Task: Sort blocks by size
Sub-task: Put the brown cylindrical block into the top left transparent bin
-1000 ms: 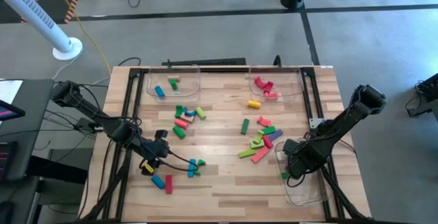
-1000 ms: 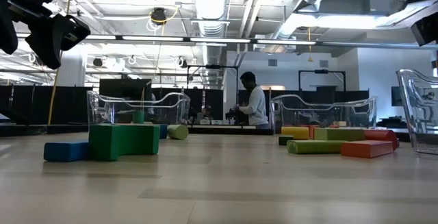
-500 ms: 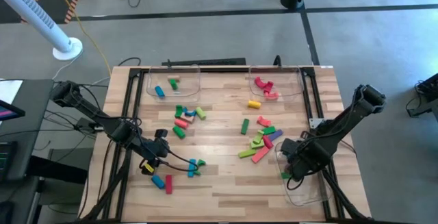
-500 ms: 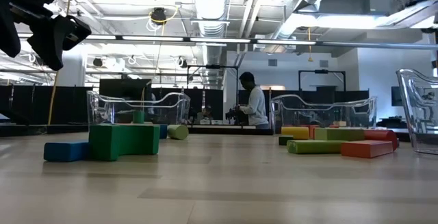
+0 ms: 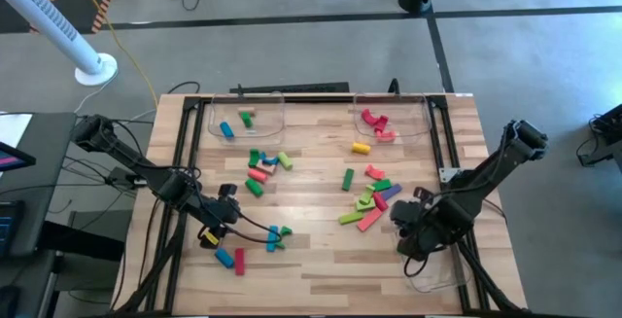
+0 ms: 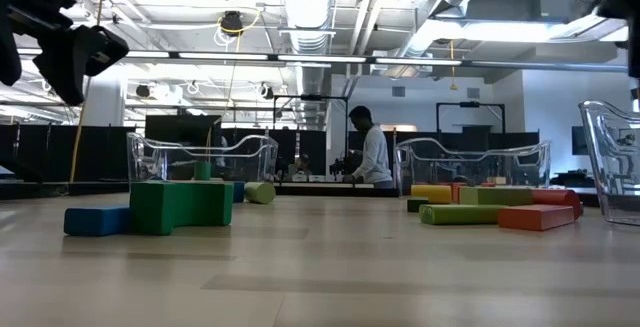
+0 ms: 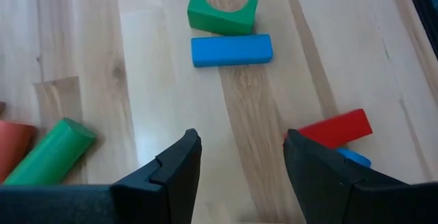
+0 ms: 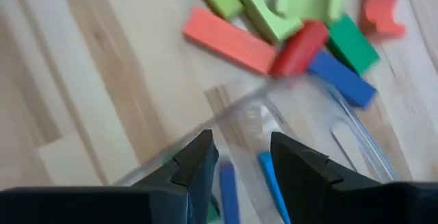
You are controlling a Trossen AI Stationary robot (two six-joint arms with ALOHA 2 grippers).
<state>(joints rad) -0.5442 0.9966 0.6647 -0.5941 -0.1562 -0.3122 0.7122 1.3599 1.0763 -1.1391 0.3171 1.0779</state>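
The blocks lie in loose clusters on the wooden table: one at the centre left, one at the centre right, a few near the front left. My left gripper hangs open above the bare table top; a blue bar and a green arch lie beyond it, a red block to one side. My right gripper hangs open over the rim of the clear tray at the near right, with blue bars lying in the tray below it.
Two clear trays stand at the far edge, the left one with a blue and a green block, the right one with red and pink ones. A yellow cylinder lies alone. Bare wood runs along the near middle.
My right gripper has risen above the near-right tray, shifted a little toward the table's left and turned at the wrist. My left gripper has kept still, and no block has moved.
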